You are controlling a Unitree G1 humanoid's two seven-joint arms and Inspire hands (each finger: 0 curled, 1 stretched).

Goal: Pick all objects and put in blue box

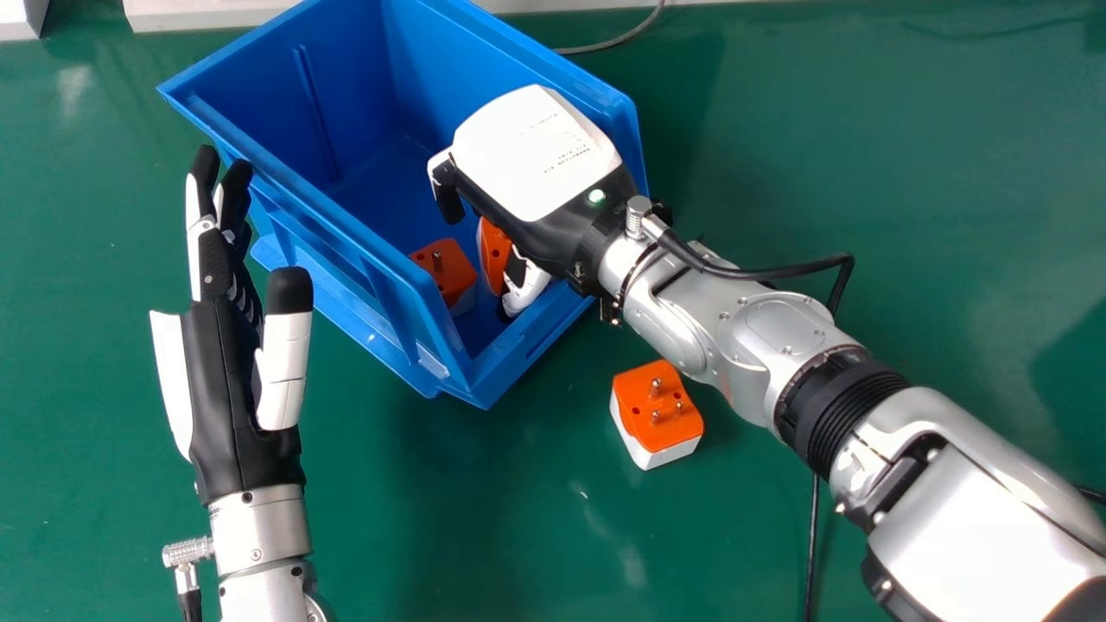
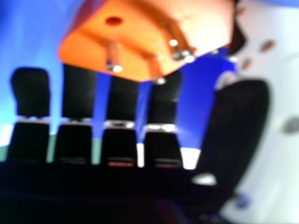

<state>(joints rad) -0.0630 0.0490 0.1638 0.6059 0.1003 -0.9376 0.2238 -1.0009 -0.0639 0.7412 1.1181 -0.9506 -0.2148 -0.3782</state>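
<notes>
Head view: right forearm (image 1: 976, 510) angled over counter (image 1: 864, 155). Two plug adapters (image 1: 443, 269) seen inside blue box (image 1: 354, 69); third adapter (image 1: 658, 410) still to be picked from counter. Left hand (image 1: 229, 380) idle beside box. Right hand (image 1: 536, 155) positioned inside.

Right hand view: fingers (image 2: 77, 93) straightened, thumb (image 2: 243, 121) spread; orange adapter (image 2: 140, 37) near fingertips; contact or grip cannot be told.

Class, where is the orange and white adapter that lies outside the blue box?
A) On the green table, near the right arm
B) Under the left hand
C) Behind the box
A: the adapter sits on the green table, beside the right forearm.
</notes>
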